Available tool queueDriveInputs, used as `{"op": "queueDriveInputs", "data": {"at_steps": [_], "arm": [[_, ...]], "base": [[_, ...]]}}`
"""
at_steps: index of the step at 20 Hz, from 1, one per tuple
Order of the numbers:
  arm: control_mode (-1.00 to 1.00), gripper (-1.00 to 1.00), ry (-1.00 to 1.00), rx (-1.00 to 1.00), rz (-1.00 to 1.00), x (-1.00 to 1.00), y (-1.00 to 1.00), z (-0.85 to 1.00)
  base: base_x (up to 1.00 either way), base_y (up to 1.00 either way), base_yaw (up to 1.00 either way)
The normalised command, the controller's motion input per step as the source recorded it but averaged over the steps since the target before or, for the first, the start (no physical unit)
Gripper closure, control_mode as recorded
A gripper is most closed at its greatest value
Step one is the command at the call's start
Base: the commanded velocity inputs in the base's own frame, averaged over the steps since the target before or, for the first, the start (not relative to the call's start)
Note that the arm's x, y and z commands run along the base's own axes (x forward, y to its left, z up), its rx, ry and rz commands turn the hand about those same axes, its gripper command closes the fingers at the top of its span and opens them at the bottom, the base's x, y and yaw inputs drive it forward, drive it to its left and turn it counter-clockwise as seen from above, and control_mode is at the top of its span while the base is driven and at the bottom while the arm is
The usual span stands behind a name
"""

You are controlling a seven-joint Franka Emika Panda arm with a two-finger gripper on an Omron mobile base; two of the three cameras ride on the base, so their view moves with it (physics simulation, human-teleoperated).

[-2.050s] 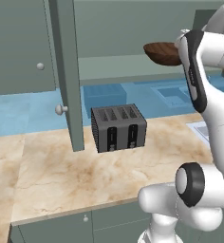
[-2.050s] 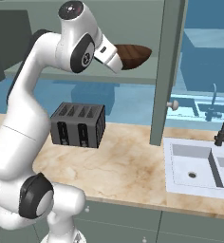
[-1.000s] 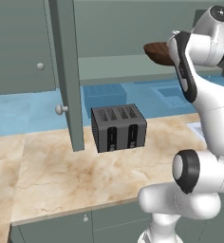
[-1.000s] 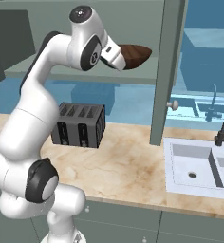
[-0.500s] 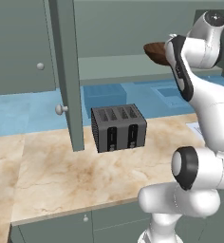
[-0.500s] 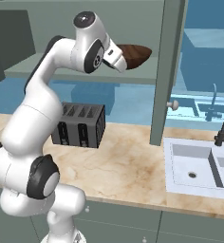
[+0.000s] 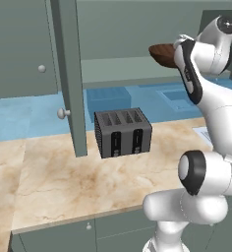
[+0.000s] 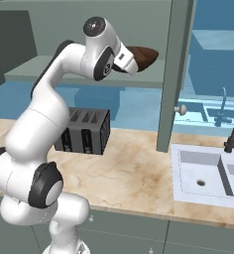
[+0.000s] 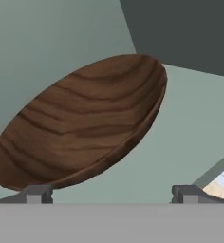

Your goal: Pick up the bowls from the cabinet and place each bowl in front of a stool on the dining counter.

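so over the last couple secs the arm's moved in a bit toward the bowl [image 9: 80, 121], still out in front of the tool [image 9: 111, 192], clear of the cabinet [image 7: 69, 74] shelf, tool looks pinched on its rim but honestly can't tell, next stop's gotta be the dining table.

Grained dark wood bowl [image 9: 80, 123], veined marble worktop [image 7: 54, 182]

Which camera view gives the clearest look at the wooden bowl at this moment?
The hand view: the wooden bowl spans most of the picture, tilted, grain plain. The left base view shows part of it beside the arm, high above the toaster; the right base view shows a small dark part past the wrist.
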Motion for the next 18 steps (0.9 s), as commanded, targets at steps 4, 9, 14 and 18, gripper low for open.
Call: {"op": "queueDriveInputs", "data": {"at_steps": [4,9,14,18], "arm": [[-1.0,-1.0,-0.01,0.0,0.0,0.19,-0.08,0.0],[-1.0,-1.0,0.0,0.0,0.0,0.32,-0.01,0.0],[-1.0,-1.0,0.0,0.0,0.0,0.33,-0.04,0.0],[-1.0,-1.0,0.0,0.0,0.0,0.1,-0.08,0.0]], "base": [[0.0,0.0,0.0],[0.0,0.0,0.0],[0.0,0.0,0.0],[0.0,0.0,0.0]]}}
